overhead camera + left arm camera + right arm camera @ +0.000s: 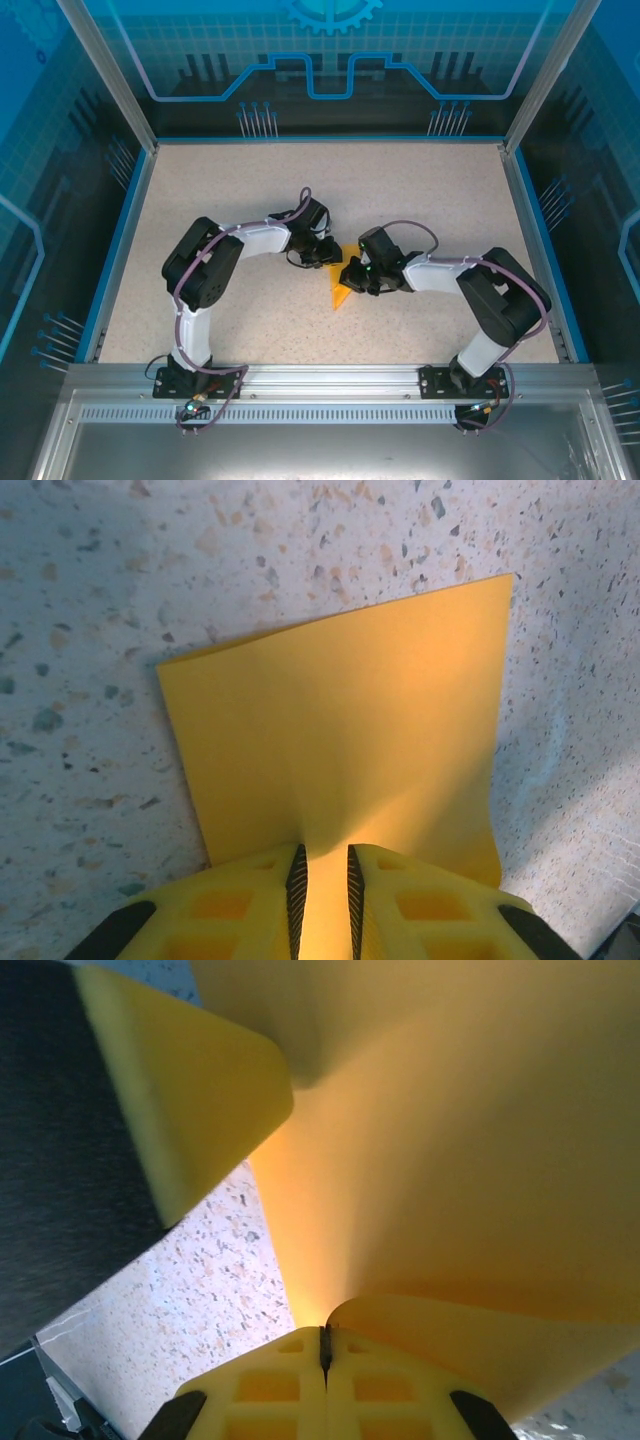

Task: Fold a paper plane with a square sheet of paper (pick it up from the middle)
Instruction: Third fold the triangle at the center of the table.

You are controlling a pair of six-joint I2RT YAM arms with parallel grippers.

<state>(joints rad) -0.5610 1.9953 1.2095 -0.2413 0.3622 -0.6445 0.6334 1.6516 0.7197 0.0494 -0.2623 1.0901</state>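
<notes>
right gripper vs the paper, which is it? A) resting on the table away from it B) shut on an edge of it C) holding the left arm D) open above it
B: in the right wrist view the right gripper has its jaws pressed together with the paper fanning out from between them.

A speckled beige tabletop (pixel 420 200) sits inside an enclosure of translucent blue panels (pixel 330 50) printed with circuit-like lines and a gear emblem (pixel 332 12). Silver aluminium posts (pixel 105 70) frame the corners, and a slotted metal rail (pixel 330 385) runs along the near edge. Lighting is even and cool.
</notes>
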